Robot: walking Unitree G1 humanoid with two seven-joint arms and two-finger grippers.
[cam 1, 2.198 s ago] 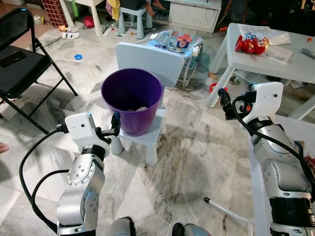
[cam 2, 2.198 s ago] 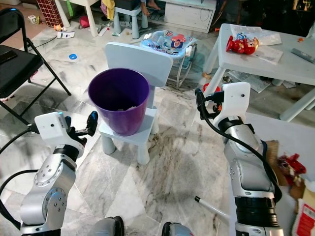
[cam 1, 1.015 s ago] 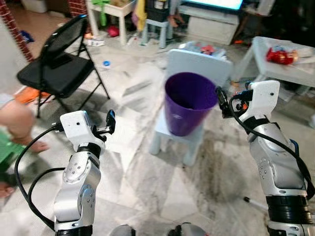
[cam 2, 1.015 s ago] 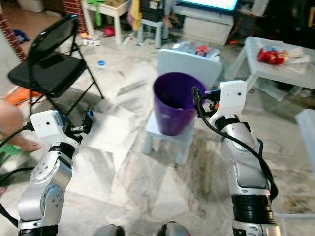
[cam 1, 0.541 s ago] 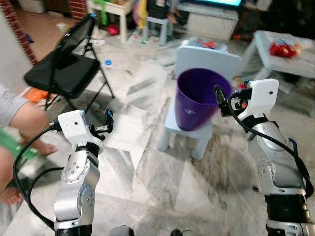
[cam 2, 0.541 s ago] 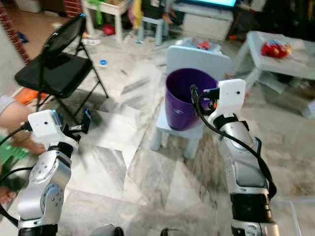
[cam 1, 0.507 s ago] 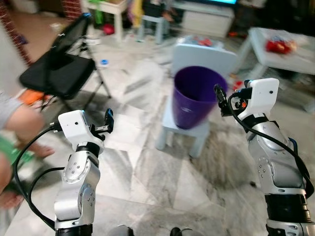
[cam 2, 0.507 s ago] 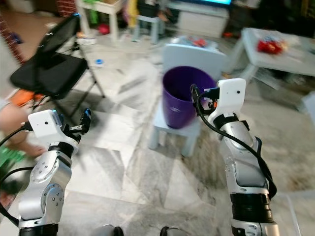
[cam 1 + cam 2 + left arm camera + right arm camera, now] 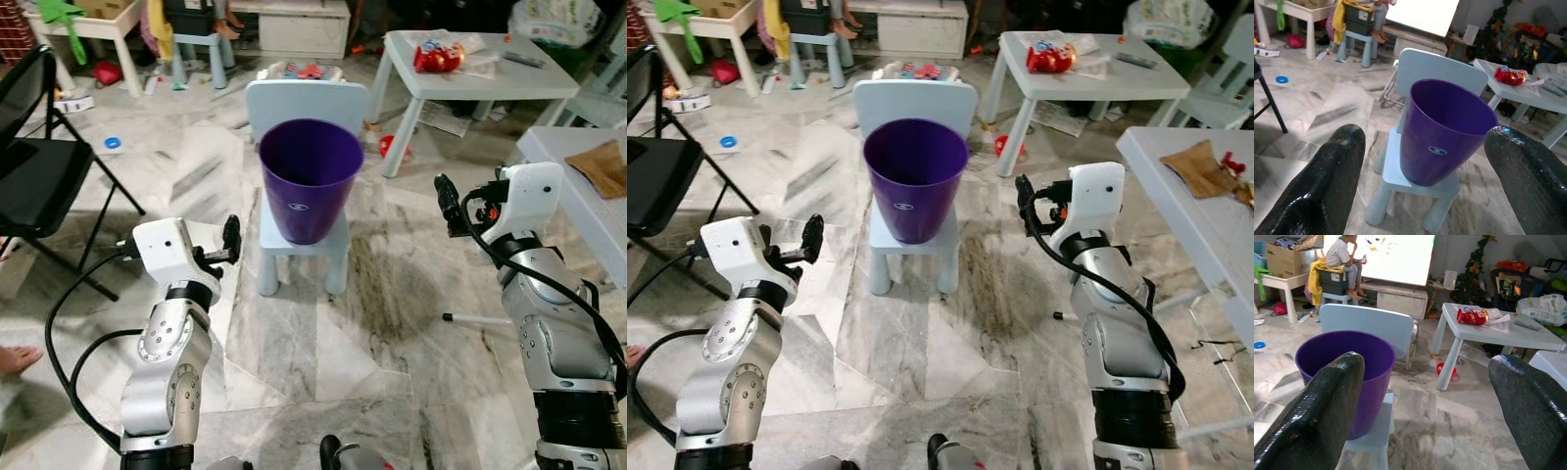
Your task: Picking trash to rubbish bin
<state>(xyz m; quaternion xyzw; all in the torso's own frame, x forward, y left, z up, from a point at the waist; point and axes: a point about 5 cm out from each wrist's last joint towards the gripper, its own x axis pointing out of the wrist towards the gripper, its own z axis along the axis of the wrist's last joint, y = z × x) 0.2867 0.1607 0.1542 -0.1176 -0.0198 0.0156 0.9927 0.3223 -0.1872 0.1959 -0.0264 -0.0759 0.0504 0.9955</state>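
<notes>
I have both arms raised ahead of me and nothing in either. The left gripper (image 9: 1420, 161) has its fingers spread wide apart, and so does the right gripper (image 9: 1425, 396). The purple bin (image 9: 311, 178) stands on the seat of a small pale-blue chair (image 9: 307, 106), near the seat's front edge, well ahead of both grippers. My step now, I judge, is finding trash to fetch. A red wrapper (image 9: 438, 59) lies on the white table (image 9: 490, 83), toward its far edge. To do this well I would turn slowly so the view stays sharp, and keep clear of the black folding chair (image 9: 34, 176).
</notes>
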